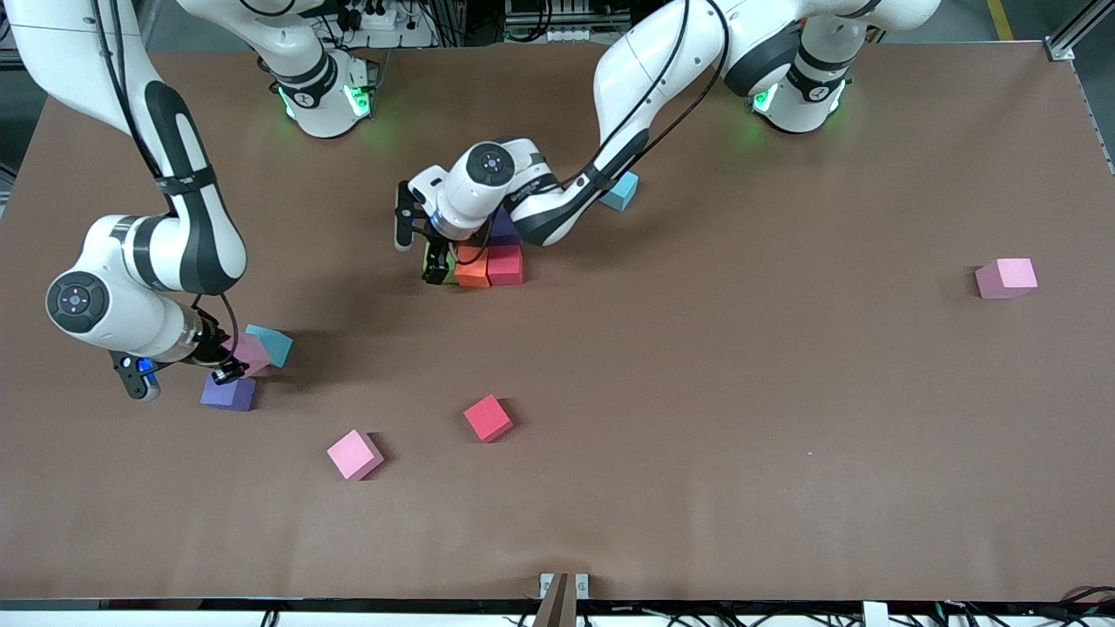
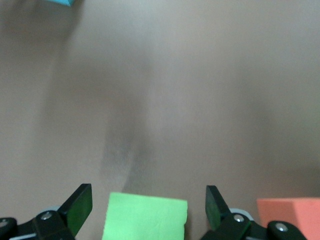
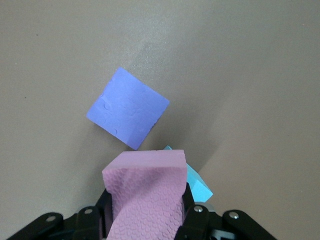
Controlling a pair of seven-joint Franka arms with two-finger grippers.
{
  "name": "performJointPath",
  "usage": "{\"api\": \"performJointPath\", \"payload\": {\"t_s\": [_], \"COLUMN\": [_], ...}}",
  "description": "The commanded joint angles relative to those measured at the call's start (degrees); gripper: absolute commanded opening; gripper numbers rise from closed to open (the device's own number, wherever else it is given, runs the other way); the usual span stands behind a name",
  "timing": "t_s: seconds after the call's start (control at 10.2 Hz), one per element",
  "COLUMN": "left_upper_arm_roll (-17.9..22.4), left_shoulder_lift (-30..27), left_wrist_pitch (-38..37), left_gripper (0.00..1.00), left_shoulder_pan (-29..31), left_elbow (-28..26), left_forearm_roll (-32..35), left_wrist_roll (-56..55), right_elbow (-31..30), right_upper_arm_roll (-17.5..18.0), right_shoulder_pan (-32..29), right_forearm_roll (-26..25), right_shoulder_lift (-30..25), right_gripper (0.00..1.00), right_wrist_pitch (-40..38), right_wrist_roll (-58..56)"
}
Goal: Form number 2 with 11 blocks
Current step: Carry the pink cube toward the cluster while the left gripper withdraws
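My left gripper stood spread around the green block beside the orange block; lifting carelessly risked dragging both. My right gripper pinched a pink block over the purple block, which a drop could have knocked.

Brown table w/ scattered blocks: red, 2 pink, purple, light-blue, mid cluster.

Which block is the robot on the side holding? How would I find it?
Look at the right arm's end of the table, where the right gripper hangs low. Shut in it is a pink block, over a purple block and a blue block. It is the only one of those three off the table.
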Motion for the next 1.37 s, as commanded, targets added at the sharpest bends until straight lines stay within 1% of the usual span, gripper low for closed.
{"api": "performJointPath", "payload": {"t_s": [0.0, 0.2, 0.29, 0.49, 0.68, 0.78, 0.98, 1.08, 1.27], "left_upper_arm_roll": [0.24, 0.24, 0.24, -0.54, -0.64, -0.64, -0.55, -0.46, -0.11], "left_shoulder_lift": [-6.41, -14.04, -17.73, -25.64, -33.47, -36.98, -45.68, -47.81, -48.62], "left_wrist_pitch": [-6.6, -17.93, -23.2, -34.71, -47.19, -51.34, -54.53, -56.28, -57.36], "left_gripper": [1.0, 1.0, 1.0, 1.0, 1.0, 1.0, 1.0, 1.0, 1.0], "left_shoulder_pan": [-0.15, 0.47, 1.95, 7.65, 14.76, 18.28, 28.19, 32.77, 39.37], "left_elbow": [-1.44, -1.52, -1.61, -2.49, -5.64, -8.0, -16.34, -18.47, -19.37], "left_forearm_roll": [-1.65, -1.74, -1.74, -2.0, -4.2, -4.29, -4.38, -3.68, -0.18], "left_wrist_roll": [-1.33, -3.86, -3.88, -3.44, -3.35, -3.7, -5.45, -8.07, -11.15], "right_elbow": [1.07, 1.07, 0.99, 1.07, 2.64, 3.53, 3.88, 4.15, 3.8], "right_upper_arm_roll": [0.2, 0.2, 0.29, 0.38, 0.38, 0.38, 1.6, 3.26, 5.9], "right_shoulder_pan": [0.53, 2.72, 3.86, 7.11, 10.62, 13.08, 17.74, 18.72, 19.86], "right_forearm_roll": [-0.77, -0.77, -0.68, -0.68, -0.68, -0.33, 0.02, 0.02, 0.2], "right_shoulder_lift": [0.6, 0.34, -0.36, -2.9, -3.97, -3.97, -3.54, -3.18, -2.83], "right_gripper": [0.0, 0.0, 0.0, 0.0, 0.0, 0.0, 0.0, 0.0, 0.0], "right_wrist_pitch": [-0.45, -0.89, -2.02, -3.61, -4.22, -4.67, -3.97, -3.53, -3.27], "right_wrist_roll": [-1.42, -6.24, -8.53, -13.44, -18.1, -19.96, -21.29, -22.77, -29.52]}}
